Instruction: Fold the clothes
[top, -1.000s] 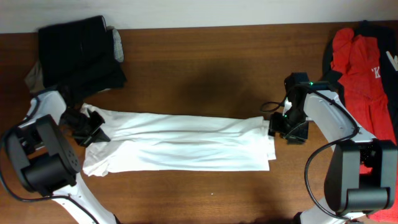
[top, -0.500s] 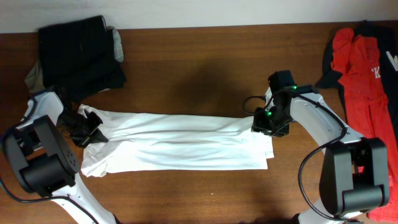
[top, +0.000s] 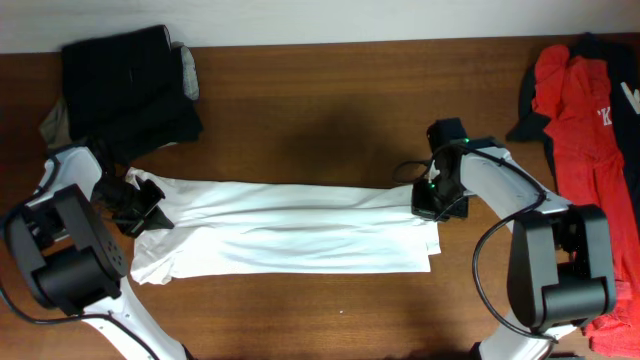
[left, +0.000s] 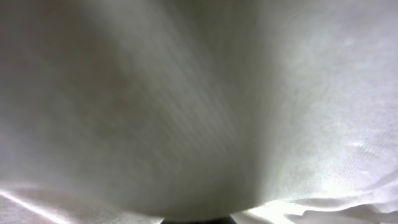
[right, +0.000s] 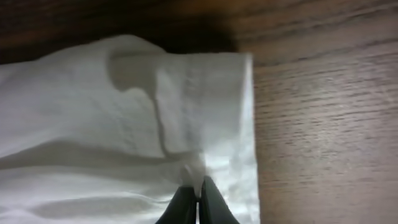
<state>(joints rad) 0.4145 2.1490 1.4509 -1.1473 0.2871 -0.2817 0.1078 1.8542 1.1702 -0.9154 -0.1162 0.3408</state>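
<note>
A dark wooden desk (top: 320, 110) runs under me, with a pale wall (top: 320, 20) along its far edge. The white T-shirt (top: 290, 230) lies mid-desk as a long folded band, its long axis running left to right. Black clothes (top: 130, 80) sit at the far left, a red garment (top: 580, 110) at the right. From overhead both my jaws sit at the band's ends. My right wrist view shows the right jaws pinched shut on the hem. My left wrist view is only blurred white cloth. The left jaws are closed, and whether they hold anything I cannot tell.

The right pincer (right: 198, 200) is pinched tight on the white T-shirt (right: 93, 118), near its straight edge. Wooden bench (right: 323, 124) shows beyond that edge.
</note>
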